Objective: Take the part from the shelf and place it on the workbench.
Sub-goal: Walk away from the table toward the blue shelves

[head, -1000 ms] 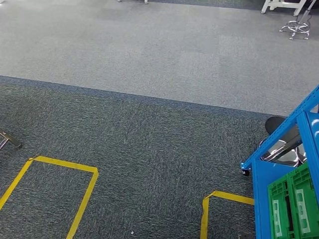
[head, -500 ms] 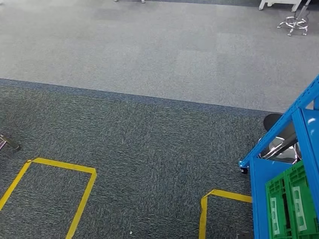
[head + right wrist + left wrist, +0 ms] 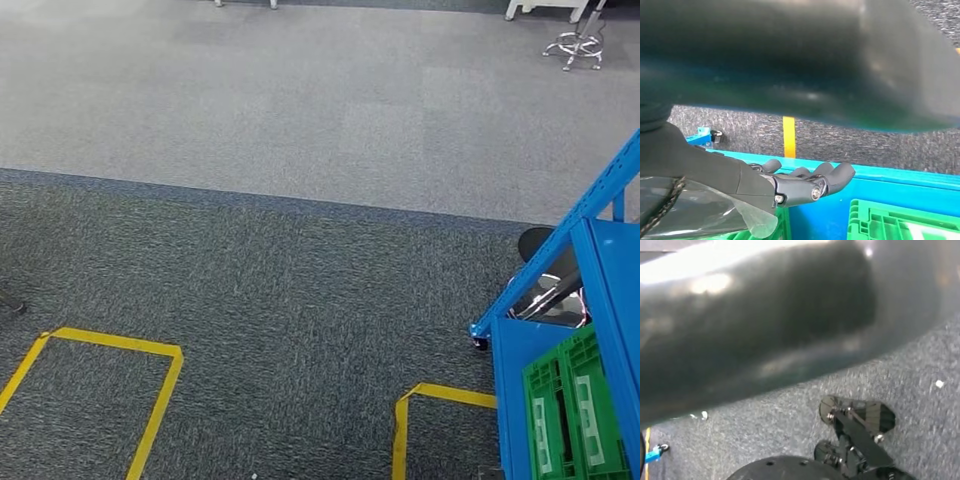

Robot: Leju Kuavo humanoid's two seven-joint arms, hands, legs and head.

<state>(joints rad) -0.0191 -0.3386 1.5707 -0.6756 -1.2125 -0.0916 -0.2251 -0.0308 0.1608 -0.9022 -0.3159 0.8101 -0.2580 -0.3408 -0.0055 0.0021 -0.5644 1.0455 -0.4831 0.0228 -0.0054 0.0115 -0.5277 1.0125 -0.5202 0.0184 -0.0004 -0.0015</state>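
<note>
Approach to the shelf, nothing picked yet

The right hand hangs empty with fingers loosely extended and apart, just above the blue shelf and its green crates; the left hand's state I cannot tell. The part itself isn't visible, presumably in a crate. Next, likely, square up to the shelf by the yellow floor tape and reach in
</note>
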